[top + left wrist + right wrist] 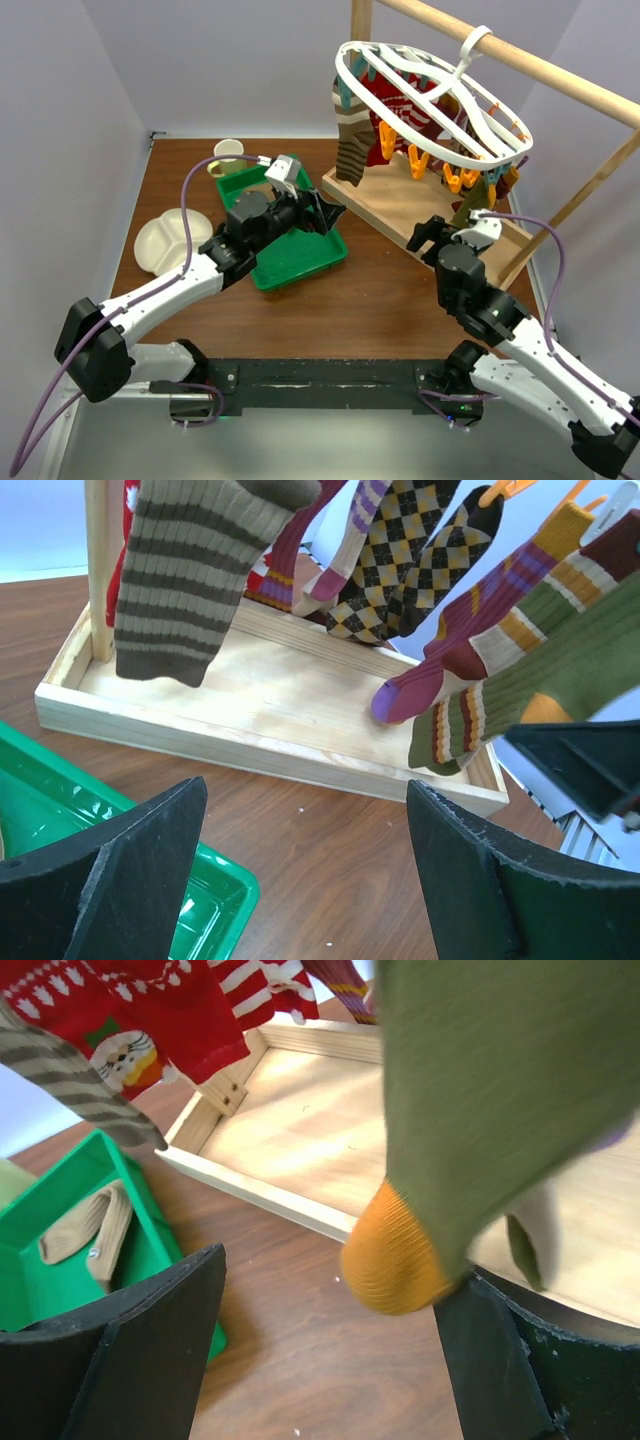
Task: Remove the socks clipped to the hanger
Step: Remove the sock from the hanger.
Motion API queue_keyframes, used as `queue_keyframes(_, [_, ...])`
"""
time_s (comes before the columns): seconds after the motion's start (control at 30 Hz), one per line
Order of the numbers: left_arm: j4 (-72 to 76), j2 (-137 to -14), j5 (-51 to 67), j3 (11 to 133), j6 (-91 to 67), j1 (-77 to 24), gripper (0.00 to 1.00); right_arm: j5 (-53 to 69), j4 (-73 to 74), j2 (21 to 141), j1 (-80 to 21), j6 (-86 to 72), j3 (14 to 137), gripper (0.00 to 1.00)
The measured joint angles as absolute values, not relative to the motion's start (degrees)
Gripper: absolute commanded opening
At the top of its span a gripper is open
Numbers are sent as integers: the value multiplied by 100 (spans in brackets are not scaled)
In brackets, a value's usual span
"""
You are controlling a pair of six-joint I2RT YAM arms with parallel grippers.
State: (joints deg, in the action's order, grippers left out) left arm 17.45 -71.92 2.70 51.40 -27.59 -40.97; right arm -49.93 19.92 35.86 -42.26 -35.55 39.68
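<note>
Top external view: the hanger (342, 65) hung on the rail (540, 65), socks (400, 110) clipped beneath it. The left end effector (325, 215) and right end effector (430, 235) had jaws apart, gripping nothing. A green sock's (480, 1110) orange toe hung between the right fingers (130, 1350). One tan sock (85, 1230) lay in the tray (290, 262).

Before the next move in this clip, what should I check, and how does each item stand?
1. Left gripper jaws open and empty: ok.
2. Right gripper jaws open: ok.
3. Olive sock with the orange toe lined up between the right jaws: cannot tell; it hangs close in the wrist view, but depth is unclear.
4. Hanger hooked on the wooden rail: ok.
5. Green tray has room; one tan sock lies in it: ok.
</note>
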Motion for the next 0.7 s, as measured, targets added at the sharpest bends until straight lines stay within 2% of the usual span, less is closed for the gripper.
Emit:
queue_keyframes(0.17, [1745, -7175, 451, 5140, -2722, -4099, 85, -5170, 1378, 3962, -4195, -3345, 3850, 70])
queue_keyframes(0.27, [1745, -7175, 563, 5140, -2694, -4110, 84, -5358, 1367, 4047, -4145, -3295, 3887, 59])
queue_keyframes(0.37, [1752, -7177, 683, 5140, -2674, -4134, 84, -5485, 1420, 3981, -4097, -3258, 3909, 41])
queue_keyframes(0.4, [1752, -7183, 727, 5140, -2674, -4143, 83, -5502, 1448, 3920, -4086, -3242, 3909, 28])
queue_keyframes(0.5, [1791, -7247, 864, 5140, -2674, -4178, 83, -5551, 1516, 3736, -4075, -3151, 3922, 2])
queue_keyframes(0.7, [1898, -7483, 1188, 5140, -2674, -4259, 82, -4976, 1538, 3555, -4071, -2700, 4097, 0])
